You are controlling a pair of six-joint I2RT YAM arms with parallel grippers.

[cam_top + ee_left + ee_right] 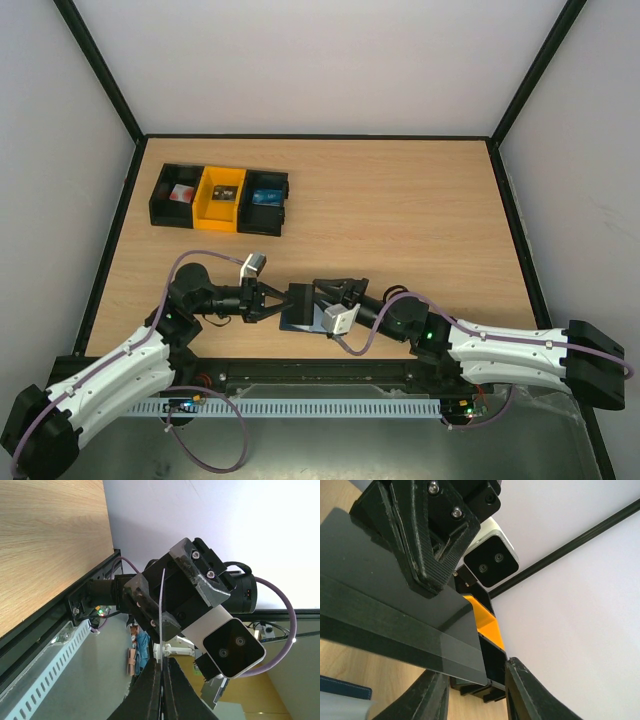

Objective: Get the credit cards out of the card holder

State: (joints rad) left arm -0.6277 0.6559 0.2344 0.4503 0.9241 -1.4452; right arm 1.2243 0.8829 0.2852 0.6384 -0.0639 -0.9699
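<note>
Left fingers [150, 695]: clenching tight on a thin dark sheet [355, 580], which the left wrist view is showing edge-on.
Left gripper [162, 667]: holding that sheet, the card holder, up well above the table.
Right fingers [432, 700]: standing apart and straddling the sheet's free corner; a gap is showing on one side, so they are not gripping anything yet.
Right gripper [476, 672]: facing the left one, also well above the table.
Sheet: this is the card holder itself.
Holder: black, held up in the left gripper; the navy thing on the table, with a pale strip [340, 711] showing at its edge, is something else.
Bins [220, 198]: sitting well beyond the holder, out of the way.
Step, judged: the right gripper is taking hold of the sheet opposite the left.
Doing it well: centring the sheet between the pads, closing squarely on its flat faces and not on the corner, then pulling along its plane while the left is gripping firmly, so nothing is bending or twisting.
</note>
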